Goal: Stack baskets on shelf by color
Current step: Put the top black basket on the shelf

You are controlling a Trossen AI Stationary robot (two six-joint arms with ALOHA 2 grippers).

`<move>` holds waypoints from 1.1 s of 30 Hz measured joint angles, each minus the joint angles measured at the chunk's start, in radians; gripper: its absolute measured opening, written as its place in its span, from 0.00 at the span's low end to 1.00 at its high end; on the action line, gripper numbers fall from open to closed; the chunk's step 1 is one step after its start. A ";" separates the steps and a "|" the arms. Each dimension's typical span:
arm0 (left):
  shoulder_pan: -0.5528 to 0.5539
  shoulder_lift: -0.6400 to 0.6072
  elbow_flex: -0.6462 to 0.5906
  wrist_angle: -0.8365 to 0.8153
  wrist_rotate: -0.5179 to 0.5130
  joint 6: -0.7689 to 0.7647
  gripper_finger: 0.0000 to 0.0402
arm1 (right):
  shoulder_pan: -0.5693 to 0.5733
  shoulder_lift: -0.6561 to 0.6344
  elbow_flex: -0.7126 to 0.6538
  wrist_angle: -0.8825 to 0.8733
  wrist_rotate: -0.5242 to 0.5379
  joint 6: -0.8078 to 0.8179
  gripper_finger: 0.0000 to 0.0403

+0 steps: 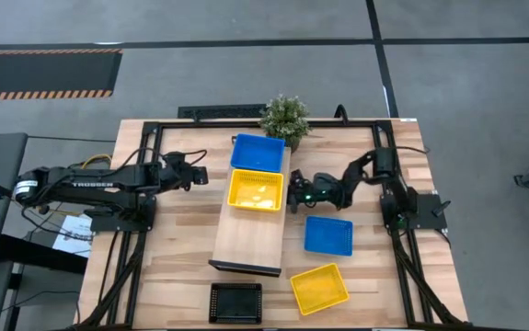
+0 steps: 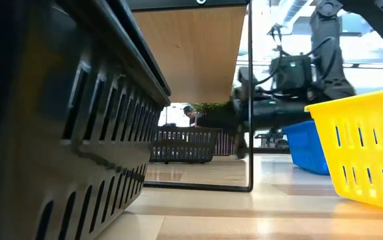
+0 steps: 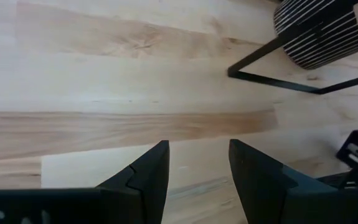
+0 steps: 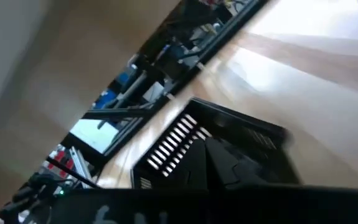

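Observation:
The shelf (image 1: 246, 230) runs from far to near in the middle of the table. A blue basket (image 1: 258, 152) sits on its far end, with a yellow basket (image 1: 255, 190) beside it on the plank. One black basket (image 2: 181, 145) rests on the table under the shelf and also fills the right wrist view (image 4: 185, 140). My right gripper (image 1: 295, 191) is low at the shelf's right edge, close to that basket (image 2: 241, 147); whether they touch is not visible. My left gripper (image 1: 200, 175) hovers open over bare table left of the shelf (image 3: 197, 168).
On the table right of the shelf lie a blue basket (image 1: 328, 235) and, nearer, a yellow basket (image 1: 319, 288). Another black basket (image 1: 235, 302) sits at the near edge. A potted plant (image 1: 284, 118) stands beyond the shelf's far end. The shelf's dark frame legs (image 2: 250, 100) stand around the space beneath.

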State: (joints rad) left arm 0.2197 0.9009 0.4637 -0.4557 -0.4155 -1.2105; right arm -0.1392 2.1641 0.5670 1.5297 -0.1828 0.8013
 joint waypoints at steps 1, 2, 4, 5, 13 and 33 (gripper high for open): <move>0.003 0.000 0.000 0.001 0.008 -0.003 0.38 | 0.008 0.006 0.025 -0.025 0.004 -0.009 0.00; 0.007 0.000 0.000 0.002 0.015 -0.003 0.38 | 0.015 0.012 0.047 -0.054 0.009 -0.016 0.00; 0.013 0.000 0.000 0.003 0.025 -0.003 0.38 | 0.030 0.012 0.086 -0.131 0.012 -0.047 0.00; 0.016 0.000 0.000 0.003 0.029 -0.004 0.38 | 0.035 0.012 0.096 -0.153 0.011 -0.067 0.00; 0.034 0.000 0.000 0.057 0.054 0.001 0.38 | 0.026 -0.062 0.016 -0.192 0.018 -0.065 0.00; 0.068 0.000 0.000 0.070 0.078 0.054 0.38 | 0.014 -0.283 -0.020 -0.780 0.078 -0.566 0.00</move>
State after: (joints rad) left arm 0.2878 0.9012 0.4637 -0.3853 -0.3372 -1.1562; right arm -0.1252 1.8815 0.5468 0.7493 -0.1052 0.2354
